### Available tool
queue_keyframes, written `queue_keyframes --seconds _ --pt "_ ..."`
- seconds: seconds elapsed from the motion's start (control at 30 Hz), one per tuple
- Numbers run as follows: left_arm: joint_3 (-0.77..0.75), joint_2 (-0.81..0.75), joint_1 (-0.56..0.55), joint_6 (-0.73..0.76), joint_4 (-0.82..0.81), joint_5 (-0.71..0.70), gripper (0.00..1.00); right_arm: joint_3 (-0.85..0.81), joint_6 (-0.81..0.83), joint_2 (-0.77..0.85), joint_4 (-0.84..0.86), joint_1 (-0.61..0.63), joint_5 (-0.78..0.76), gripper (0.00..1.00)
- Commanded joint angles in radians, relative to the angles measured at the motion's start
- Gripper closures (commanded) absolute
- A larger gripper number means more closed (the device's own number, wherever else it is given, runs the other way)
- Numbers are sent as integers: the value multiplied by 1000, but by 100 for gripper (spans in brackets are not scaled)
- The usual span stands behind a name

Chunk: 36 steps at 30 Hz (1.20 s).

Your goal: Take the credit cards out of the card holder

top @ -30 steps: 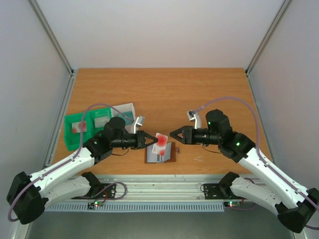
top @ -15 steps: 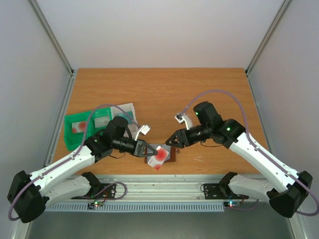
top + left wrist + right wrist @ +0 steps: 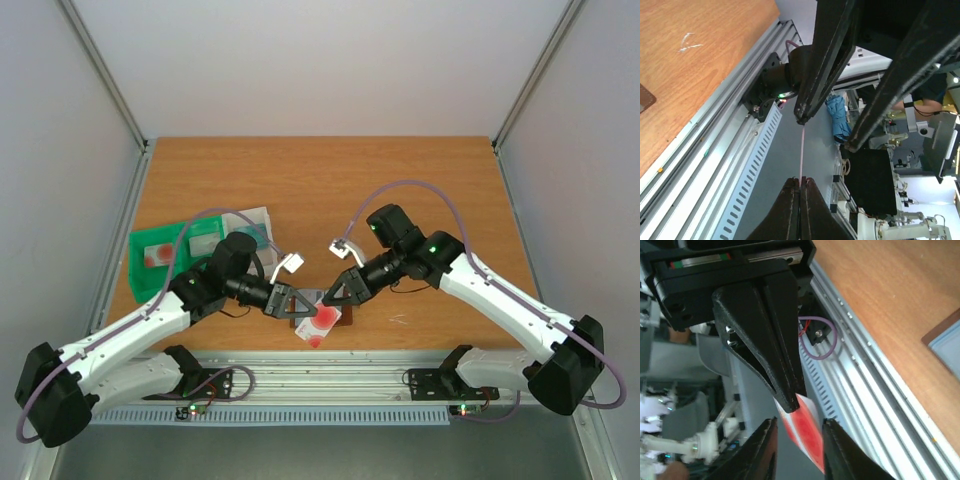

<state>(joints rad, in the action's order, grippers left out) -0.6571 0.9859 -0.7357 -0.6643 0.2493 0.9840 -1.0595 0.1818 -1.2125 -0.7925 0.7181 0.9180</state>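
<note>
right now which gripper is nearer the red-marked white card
Left. The left gripper is clamped on the white card; the right gripper, open, straddles its other end.

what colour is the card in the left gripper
The card is white with a red patch; best in right wrist view.

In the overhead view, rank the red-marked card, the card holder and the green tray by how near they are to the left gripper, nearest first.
1. Red-marked card: held by the left gripper.
2. Card holder: on the table, just right of the gripper.
3. Green tray: farthest, at the table's left side.
</note>
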Motion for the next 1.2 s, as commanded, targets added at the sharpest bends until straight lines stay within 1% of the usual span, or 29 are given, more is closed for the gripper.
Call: queue_keyframes --seconds 0.0,0.1,0.2,0.23,0.3,0.33,0.4,0.43,0.5,0.7,0.77,0.9,1.07,1.1,1.13,1.17 --pt "-35 -7 -4 16 -65 49 99 7 42 30 16 5 73 82" --pt "-40 2 -5 4 -93 58 100 10 41 36 19 5 95 84" --pt "-38 -5 -4 -10 -126 61 100 23 32 51 34 4 90 82" --pt "-36 -10 -4 -17 -140 66 100 27 30 53 39 5 92 79" --pt "-31 -21 -4 -33 -156 74 100 27 30 55 28 4 54 68" --pt "-31 -26 -4 -35 -154 73 100 26 27 59 23 6 20 67" --pt "-29 -35 -4 -32 -136 67 100 22 14 69 18 6 -22 65" --pt "-27 -39 -5 -31 -131 65 100 17 1 72 17 6 -44 63" --pt "-17 -47 -5 -33 -149 65 99 -2 -24 75 1 5 -98 60" --pt "-19 -34 -5 -46 -177 85 100 -43 7 49 -54 6 -38 57" --pt "-21 -26 -4 -39 -171 89 100 -43 27 42 -70 5 -6 61" --pt "-29 -13 -4 -20 -167 88 100 -23 34 42 -56 5 72 80" --pt "-34 0 -4 -16 -171 57 100 3 25 37 -7 5 159 96" --pt "-39 4 -4 -7 -158 51 100 7 17 39 8 5 172 98" --pt "-47 7 -4 1 -139 42 99 13 6 44 28 5 177 99" --pt "-57 7 -4 7 -119 25 96 17 -7 49 46 4 179 99"
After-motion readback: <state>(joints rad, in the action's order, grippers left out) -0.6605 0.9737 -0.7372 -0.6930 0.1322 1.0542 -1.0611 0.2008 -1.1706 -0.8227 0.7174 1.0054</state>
